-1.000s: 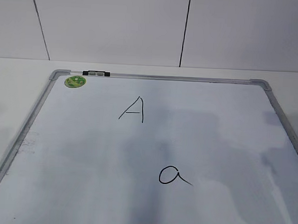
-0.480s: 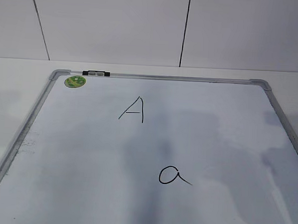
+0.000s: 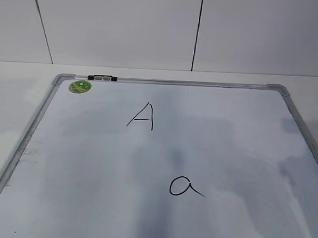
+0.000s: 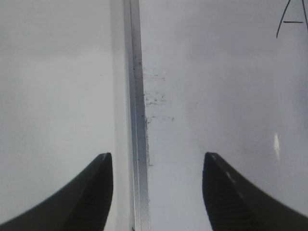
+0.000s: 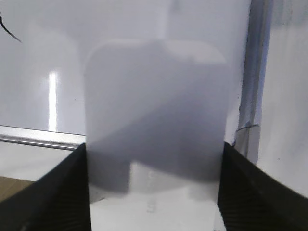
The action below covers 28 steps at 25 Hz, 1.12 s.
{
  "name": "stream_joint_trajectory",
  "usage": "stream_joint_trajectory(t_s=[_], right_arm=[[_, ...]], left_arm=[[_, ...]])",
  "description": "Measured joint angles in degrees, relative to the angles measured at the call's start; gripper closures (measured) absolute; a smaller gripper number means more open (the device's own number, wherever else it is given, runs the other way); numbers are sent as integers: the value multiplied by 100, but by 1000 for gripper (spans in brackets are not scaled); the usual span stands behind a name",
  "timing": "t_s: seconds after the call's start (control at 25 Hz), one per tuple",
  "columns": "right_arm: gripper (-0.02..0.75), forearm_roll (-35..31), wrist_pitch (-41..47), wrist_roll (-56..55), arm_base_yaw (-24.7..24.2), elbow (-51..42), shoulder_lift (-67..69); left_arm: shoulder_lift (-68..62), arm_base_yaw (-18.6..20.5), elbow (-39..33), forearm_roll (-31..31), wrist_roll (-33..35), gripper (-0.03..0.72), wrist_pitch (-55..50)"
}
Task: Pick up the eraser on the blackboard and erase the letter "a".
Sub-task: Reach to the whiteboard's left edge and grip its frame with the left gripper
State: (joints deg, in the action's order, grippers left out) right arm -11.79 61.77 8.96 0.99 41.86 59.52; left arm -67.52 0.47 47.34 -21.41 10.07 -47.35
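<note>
The eraser (image 5: 155,130) is seen between the fingers of the right gripper (image 5: 154,192) at the near right corner of the blackboard (image 3: 36,124); both fingers press its sides, so it is judged clamped for carrying to the writing. The left gripper (image 4: 158,187) is held apart and empty over the board's left frame, seemingly kept clear. The letter "a" (image 3: 185,186) is intact near mid-board, with a capital "A" (image 3: 142,117) farther off. A green sticker (image 3: 80,86) cannot be read.
</note>
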Motion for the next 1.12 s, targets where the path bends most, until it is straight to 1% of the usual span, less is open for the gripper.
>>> stream_joint_trajectory(t_s=[0.32,0.72,1.12], right_arm=[[164,-10,-9,6,0,0,0],[164,-10,-9,6,0,0,0],[164,-10,-37,6,0,0,0]], left_arm=[[-1130,0,498,-15,155,242,-419],[-2219,0,874,-19,393,242,-502],[-2920,0,1349,-40,427,246,-552]])
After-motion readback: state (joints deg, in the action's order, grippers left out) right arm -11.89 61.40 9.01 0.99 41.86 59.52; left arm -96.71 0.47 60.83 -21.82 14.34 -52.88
